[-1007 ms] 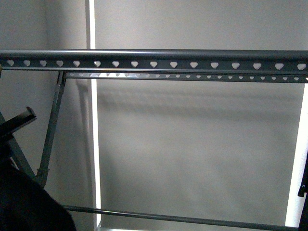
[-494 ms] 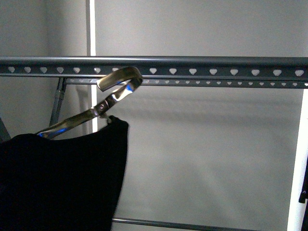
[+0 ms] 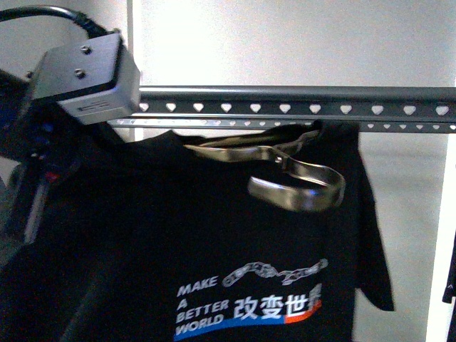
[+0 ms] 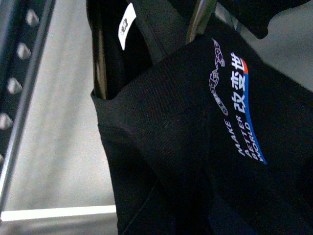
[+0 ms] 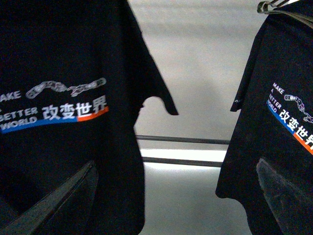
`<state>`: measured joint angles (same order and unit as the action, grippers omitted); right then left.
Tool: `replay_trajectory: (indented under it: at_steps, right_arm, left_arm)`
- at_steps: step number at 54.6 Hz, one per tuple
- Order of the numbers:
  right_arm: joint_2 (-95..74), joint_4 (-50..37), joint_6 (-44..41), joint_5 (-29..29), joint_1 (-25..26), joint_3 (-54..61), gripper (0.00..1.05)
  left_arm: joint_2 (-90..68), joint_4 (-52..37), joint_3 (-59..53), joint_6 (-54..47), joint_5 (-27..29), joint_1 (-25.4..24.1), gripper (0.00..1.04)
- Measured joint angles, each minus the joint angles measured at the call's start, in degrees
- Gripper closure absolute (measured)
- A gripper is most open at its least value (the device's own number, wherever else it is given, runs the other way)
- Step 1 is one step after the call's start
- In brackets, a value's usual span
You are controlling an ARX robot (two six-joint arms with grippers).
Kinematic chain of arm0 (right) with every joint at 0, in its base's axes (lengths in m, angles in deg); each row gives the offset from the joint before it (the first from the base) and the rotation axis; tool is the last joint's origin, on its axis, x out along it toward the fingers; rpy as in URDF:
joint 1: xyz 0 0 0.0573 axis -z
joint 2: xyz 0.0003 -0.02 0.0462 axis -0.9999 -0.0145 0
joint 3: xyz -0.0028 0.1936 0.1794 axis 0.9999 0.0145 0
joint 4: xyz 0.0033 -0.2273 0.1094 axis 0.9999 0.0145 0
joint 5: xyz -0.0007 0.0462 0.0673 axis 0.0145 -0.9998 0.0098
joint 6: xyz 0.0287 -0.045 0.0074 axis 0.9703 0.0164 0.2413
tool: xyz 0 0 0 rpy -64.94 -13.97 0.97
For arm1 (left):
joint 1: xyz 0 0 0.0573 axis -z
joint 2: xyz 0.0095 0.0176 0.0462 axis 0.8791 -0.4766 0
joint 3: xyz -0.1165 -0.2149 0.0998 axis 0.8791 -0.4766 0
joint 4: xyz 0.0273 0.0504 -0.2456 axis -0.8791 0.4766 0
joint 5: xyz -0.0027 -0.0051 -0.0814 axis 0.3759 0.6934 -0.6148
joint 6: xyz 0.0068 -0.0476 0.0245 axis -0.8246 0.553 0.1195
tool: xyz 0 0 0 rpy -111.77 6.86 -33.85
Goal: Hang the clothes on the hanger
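The clothes, a black T-shirt (image 3: 214,235) with white "MAKE A BETTER WORLD" print, fill the front view just below the hanger's top rail (image 3: 320,108) with its heart-shaped holes. A silver wire hanger hook (image 3: 299,187) lies against the shirt's chest, under the rail. My left arm (image 3: 82,75) is at the upper left; its gripper is shut on the clothes (image 4: 161,122), with the jaws buried in black cloth. The rail also shows in the left wrist view (image 4: 19,54). My right gripper (image 5: 171,205) is open and empty between two black shirts; one finger (image 5: 54,200) overlaps the held shirt (image 5: 58,58).
A second black T-shirt (image 5: 283,122) with the same print hangs to the right on its own hanger hook (image 5: 274,6); its edge shows in the front view (image 3: 450,285). Lower rack bars (image 5: 181,140) run behind. A pale wall is beyond.
The shirt on the silver hanger has risen from the lower left up to the rail and moved right. My left arm has come into view at the upper left.
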<state>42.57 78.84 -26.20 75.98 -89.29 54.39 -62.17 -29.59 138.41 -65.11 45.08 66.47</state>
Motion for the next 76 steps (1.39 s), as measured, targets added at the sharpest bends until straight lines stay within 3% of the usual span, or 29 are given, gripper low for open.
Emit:
replay_trajectory:
  at_steps: [10,28,32,38,44,49,53,58,69,72,76]
  right_arm:
    - [0.0,0.0,0.0,0.0,0.0,0.0,0.07]
    - [0.0,0.0,0.0,0.0,0.0,0.0,0.07]
    - [-2.05,5.11,4.0,-7.34,2.84,-1.81,0.07]
    - [-9.55,10.4,12.81,-22.75,13.55,-5.29,0.07]
    - [-18.86,1.97,13.35,-31.32,22.12,-8.57,0.07]
    - [-26.49,-5.88,10.45,-34.14,23.47,-12.72,0.07]
    - [-35.26,-12.39,4.09,-37.62,22.29,-19.12,0.07]
    - [-43.6,-12.72,-7.02,-39.28,19.17,-26.62,0.07]
    - [-61.59,0.15,-41.55,-35.45,11.02,-45.75,0.07]
    - [-66.1,6.19,-55.54,-34.38,8.96,-52.19,0.07]
    - [-69.11,10.62,-64.92,-32.92,7.37,-57.0,0.07]
  left_arm:
    - [-4.37,-2.64,3.41,-2.16,0.13,4.9,1.01]
    - [-4.61,-2.64,3.43,-2.54,0.48,4.85,1.01]
    - [-4.63,-2.64,3.43,-2.56,0.61,4.81,1.01]
    - [-4.63,-2.64,3.43,-2.58,0.66,4.85,1.01]
    - [-4.63,-2.64,3.43,-2.67,0.61,4.94,1.01]
    - [-4.66,-2.64,3.43,-2.69,0.61,4.87,1.01]
    - [-4.66,-2.64,3.43,-2.69,0.66,4.72,1.01]
    - [-4.66,-2.64,3.43,-2.71,0.66,4.72,1.01]
    - [-4.66,-2.64,3.43,-2.71,0.59,4.83,1.01]
    - [-4.66,-2.64,3.43,-2.71,0.59,4.83,1.01]
    - [-4.66,-2.64,3.43,-2.71,0.59,4.81,1.01]
